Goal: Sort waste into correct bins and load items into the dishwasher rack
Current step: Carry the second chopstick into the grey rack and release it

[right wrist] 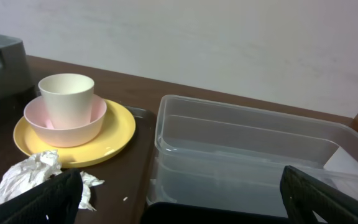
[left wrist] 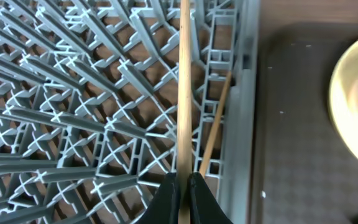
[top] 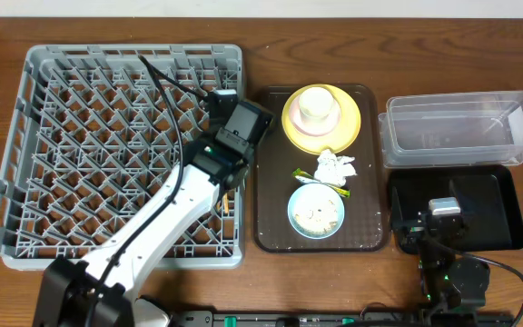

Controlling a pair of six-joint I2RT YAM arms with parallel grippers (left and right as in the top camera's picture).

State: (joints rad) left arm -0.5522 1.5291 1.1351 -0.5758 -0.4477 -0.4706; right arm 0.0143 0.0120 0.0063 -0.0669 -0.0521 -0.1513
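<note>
While your left fingers [left wrist: 166,200] are pinched shut on one chopstick [left wrist: 184,87], that stick hangs lengthwise above the right-hand side of the dishwasher rack [top: 80,118], which fills the left half of the surface. Just beside it, a second chopstick [left wrist: 215,121] lies slanted in the rack's channel along the right wall. You look to be loading the chopsticks, with one in and one to go.

Your next move calls for lowering the held stick toward that same channel and letting go from just above, so it drops in among the pegs. It is thin, so it could drop through the grid.

Next to the rack, the brown serving tray [top: 275,163] carries the yellow plate [top: 354,123] with a bowl [right wrist: 42,121] and white cup [top: 318,104], the tissue [top: 336,166], the wrapper [top: 305,174] and the light blue bowl [top: 316,211] of crumbs. Toward the right edge are the clear tub [top: 461,132] and black tray [top: 498,209]. Your right fingers [right wrist: 42,199] rest spread wide and empty near the front right corner.
</note>
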